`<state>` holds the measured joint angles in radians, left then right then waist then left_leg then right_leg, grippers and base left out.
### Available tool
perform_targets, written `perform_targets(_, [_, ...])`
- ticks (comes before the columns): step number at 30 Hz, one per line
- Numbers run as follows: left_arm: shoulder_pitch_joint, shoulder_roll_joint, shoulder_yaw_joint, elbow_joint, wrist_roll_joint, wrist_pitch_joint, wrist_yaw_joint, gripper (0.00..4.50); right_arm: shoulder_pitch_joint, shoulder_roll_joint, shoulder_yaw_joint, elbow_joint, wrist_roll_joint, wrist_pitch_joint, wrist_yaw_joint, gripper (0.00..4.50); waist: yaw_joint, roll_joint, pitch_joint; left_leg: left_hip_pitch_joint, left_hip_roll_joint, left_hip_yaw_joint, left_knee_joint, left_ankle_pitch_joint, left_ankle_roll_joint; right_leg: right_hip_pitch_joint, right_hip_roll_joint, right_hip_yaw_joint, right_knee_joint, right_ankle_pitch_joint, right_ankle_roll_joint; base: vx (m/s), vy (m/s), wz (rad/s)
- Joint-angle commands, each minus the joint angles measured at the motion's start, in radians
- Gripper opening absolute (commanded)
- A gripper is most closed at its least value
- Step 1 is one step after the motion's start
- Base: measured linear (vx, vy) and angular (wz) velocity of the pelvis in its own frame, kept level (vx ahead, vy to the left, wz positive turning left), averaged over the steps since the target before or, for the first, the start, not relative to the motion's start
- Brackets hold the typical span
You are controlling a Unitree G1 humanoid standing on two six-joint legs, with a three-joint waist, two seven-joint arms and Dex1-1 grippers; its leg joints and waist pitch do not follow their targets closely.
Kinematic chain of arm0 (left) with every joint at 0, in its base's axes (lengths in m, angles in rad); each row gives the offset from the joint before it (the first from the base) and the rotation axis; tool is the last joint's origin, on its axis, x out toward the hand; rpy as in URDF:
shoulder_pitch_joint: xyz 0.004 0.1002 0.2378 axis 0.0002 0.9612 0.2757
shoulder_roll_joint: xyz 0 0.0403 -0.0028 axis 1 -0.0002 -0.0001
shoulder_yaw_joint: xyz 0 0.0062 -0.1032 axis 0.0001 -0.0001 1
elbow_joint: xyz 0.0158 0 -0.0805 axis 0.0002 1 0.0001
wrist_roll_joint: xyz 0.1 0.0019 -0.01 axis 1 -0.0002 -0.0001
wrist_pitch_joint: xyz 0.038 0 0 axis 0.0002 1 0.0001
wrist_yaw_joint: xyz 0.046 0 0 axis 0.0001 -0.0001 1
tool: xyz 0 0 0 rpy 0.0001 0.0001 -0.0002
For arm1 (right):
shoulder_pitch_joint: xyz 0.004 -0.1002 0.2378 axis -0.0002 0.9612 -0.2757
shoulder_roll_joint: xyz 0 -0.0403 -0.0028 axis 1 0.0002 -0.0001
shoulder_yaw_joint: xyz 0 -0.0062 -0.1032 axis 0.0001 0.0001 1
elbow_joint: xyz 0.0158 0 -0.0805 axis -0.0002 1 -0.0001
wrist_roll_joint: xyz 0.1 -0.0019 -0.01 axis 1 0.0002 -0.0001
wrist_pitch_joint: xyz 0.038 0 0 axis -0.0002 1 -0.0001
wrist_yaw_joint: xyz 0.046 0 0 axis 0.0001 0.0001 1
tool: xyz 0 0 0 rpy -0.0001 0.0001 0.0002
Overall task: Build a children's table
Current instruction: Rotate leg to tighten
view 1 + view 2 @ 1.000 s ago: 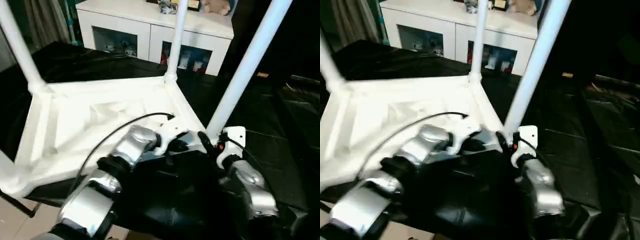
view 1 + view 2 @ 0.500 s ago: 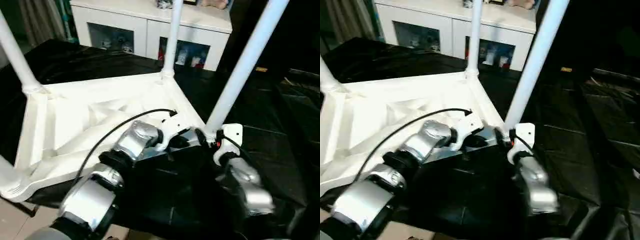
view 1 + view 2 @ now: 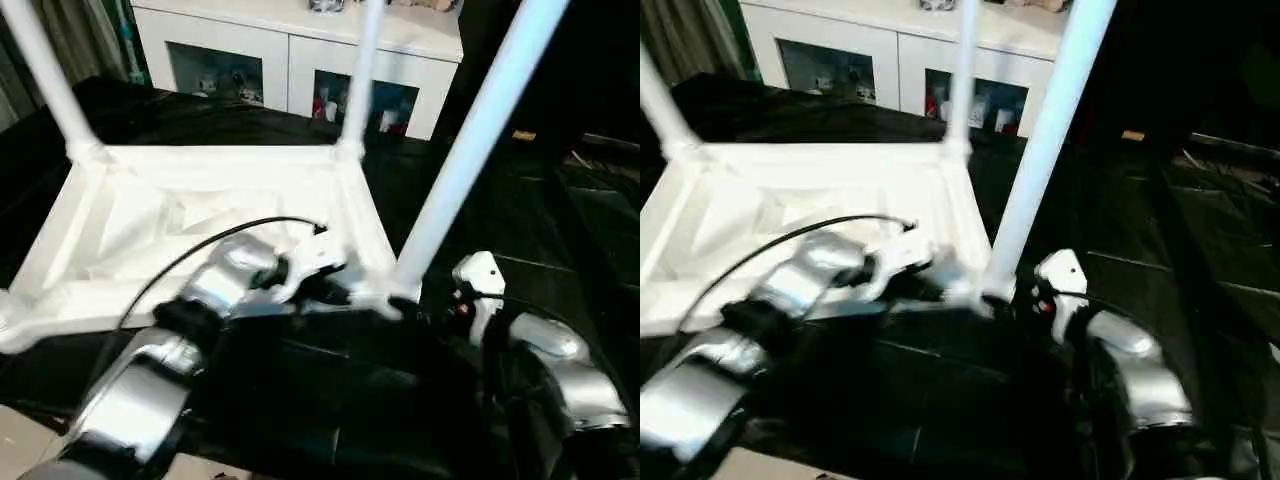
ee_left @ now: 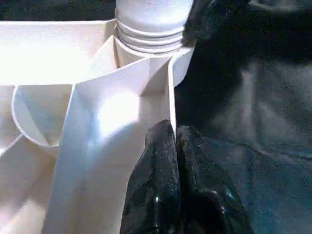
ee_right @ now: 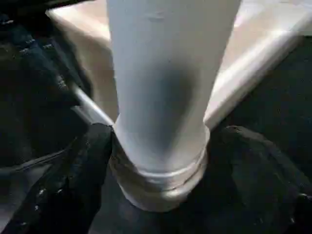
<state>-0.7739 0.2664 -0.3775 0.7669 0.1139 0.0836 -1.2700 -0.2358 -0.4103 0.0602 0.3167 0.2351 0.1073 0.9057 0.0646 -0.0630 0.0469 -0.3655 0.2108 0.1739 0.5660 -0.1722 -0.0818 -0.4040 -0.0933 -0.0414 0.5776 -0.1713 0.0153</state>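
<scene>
Upturned children's table [image 3: 180,230] on black sheeting, legs skyward. Left claw [image 4: 173,146] pressed together, pinching the rim wall beside the near corner socket. Right claw [image 5: 156,161] spread around the near leg [image 3: 470,150] at its threaded base (not visibly clamped). Risk: leg cross-threading or tipping if twisted off-axis; rim slipping from the thin pinch.

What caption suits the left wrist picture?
Black fingers pinch the tabletop's rim beside the corner where a leg is seated.
</scene>
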Motion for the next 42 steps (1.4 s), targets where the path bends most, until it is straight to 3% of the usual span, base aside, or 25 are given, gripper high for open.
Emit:
perform_targets(1, [0.048,0.006,-0.081,0.005,0.027,0.023,-0.08,0.0,-0.014,-0.019,0.001,-0.003,0.016,0.007,0.03,3.8,0.006,-0.006,-0.062,0.008,0.019,0.01,-0.056,-0.157,0.107,0.05,-0.038,0.023,-0.036,-0.038,-0.288,0.0,0.0,0.0])
perform_targets(7, [0.06,0.013,-0.079,-0.02,0.031,0.034,-0.08,0.0,-0.019,-0.024,0.04,0.007,0.002,0.011,0.087,3.8,0.015,-0.008,-0.058,0.012,0.02,0.01,-0.061,-0.212,0.082,0.047,-0.041,0.024,-0.043,-0.12,-0.268,0.0,0.0,0.0])
perform_targets(11, [0.072,0.019,-0.079,-0.049,0.029,0.051,-0.087,0.0,-0.021,-0.024,0.04,0.014,0.007,0.013,0.102,3.45,0.023,-0.01,-0.06,0.011,0.019,0.009,-0.061,-0.207,0.062,0.049,-0.041,0.025,-0.041,-0.125,-0.25,0.0,0.0,0.0])
perform_targets(16, [0.077,0.021,-0.081,-0.062,0.031,0.061,-0.085,0.0,-0.02,-0.029,0.038,0.011,0.01,0.016,0.116,3.04,0.023,-0.011,-0.063,0.01,0.016,0.01,-0.056,-0.163,0.077,0.051,-0.037,0.024,-0.034,-0.063,-0.262,0.0,0.0,0.0])
perform_targets(21, [0.081,0.022,-0.082,-0.069,0.032,0.069,-0.082,0.0,-0.027,-0.033,0.035,0.018,0.012,0.015,0.12,2.72,0.025,-0.015,-0.064,0.01,0.016,0.011,-0.054,-0.154,0.084,0.052,-0.038,0.024,-0.033,-0.066,-0.263,0.0,0.0,0.0])
perform_targets(28, [0.087,0.028,-0.079,-0.076,0.031,0.089,-0.078,0.0,-0.038,-0.02,0.021,0.042,0.008,0.006,0.101,2.66,0.025,-0.015,-0.065,0.01,0.016,0.01,-0.053,-0.146,0.085,0.052,-0.037,0.023,-0.032,-0.066,-0.264,0.0,0.0,0.0])
perform_targets(31, [0.076,0.014,-0.063,-0.046,0.031,0.096,-0.037,0.0,-0.057,0.009,-0.005,0.093,-0.016,-0.022,0.006,2.65,0.022,-0.011,-0.063,0.01,0.014,0.01,-0.055,-0.166,0.074,0.049,-0.036,0.023,-0.035,-0.085,-0.262,0.0,0.0,0.0])
perform_targets(32, [0.056,-0.025,-0.038,0.006,0.038,0.106,0.06,0.0,-0.078,0.057,-0.041,0.146,-0.038,-0.042,-0.132,2.65,0.017,-0.011,-0.06,0.011,0.013,0.01,-0.058,-0.22,0.044,0.044,-0.037,0.023,-0.044,-0.166,-0.246,0.0,0.0,0.0])
perform_targets(34, [0.041,-0.053,-0.024,0.043,0.044,0.113,0.128,0.0,-0.086,0.092,-0.061,0.171,-0.054,-0.049,-0.229,2.65,0.011,-0.011,-0.056,0.011,0.012,0.006,-0.063,-0.298,0.006,0.04,-0.038,0.023,-0.055,-0.292,-0.209,0.0,0.0,0.0])
perform_targets(36, [0.033,-0.068,-0.017,0.061,0.047,0.115,0.165,0.0,-0.086,0.11,-0.068,0.178,-0.061,-0.052,-0.276,2.65,0.006,-0.012,-0.054,0.015,0.01,0.002,-0.064,-0.353,-0.009,0.035,-0.038,0.023,-0.064,-0.387,-0.173,0.0,0.0,0.0])
perform_targets(40, [-0.012,-0.148,0.01,0.15,0.057,0.134,0.338,0.0,-0.071,0.226,-0.115,0.177,-0.101,-0.049,-0.561,2.65,-0.002,-0.007,-0.056,0.013,0.008,-0.001,-0.067,-0.361,-0.021,0.03,-0.035,0.025,-0.068,-0.38,-0.156,0.0,0.0,0.0])
perform_targets(42, [-0.037,-0.188,0.024,0.197,0.061,0.132,0.427,0.0,-0.059,0.284,-0.122,0.168,-0.124,-0.058,-0.678,2.65,-0.008,-0.002,-0.041,0.014,0.006,0.0,-0.07,-0.385,-0.025,0.018,-0.03,0.026,-0.073,-0.382,-0.149,0.0,0.0,0.0])
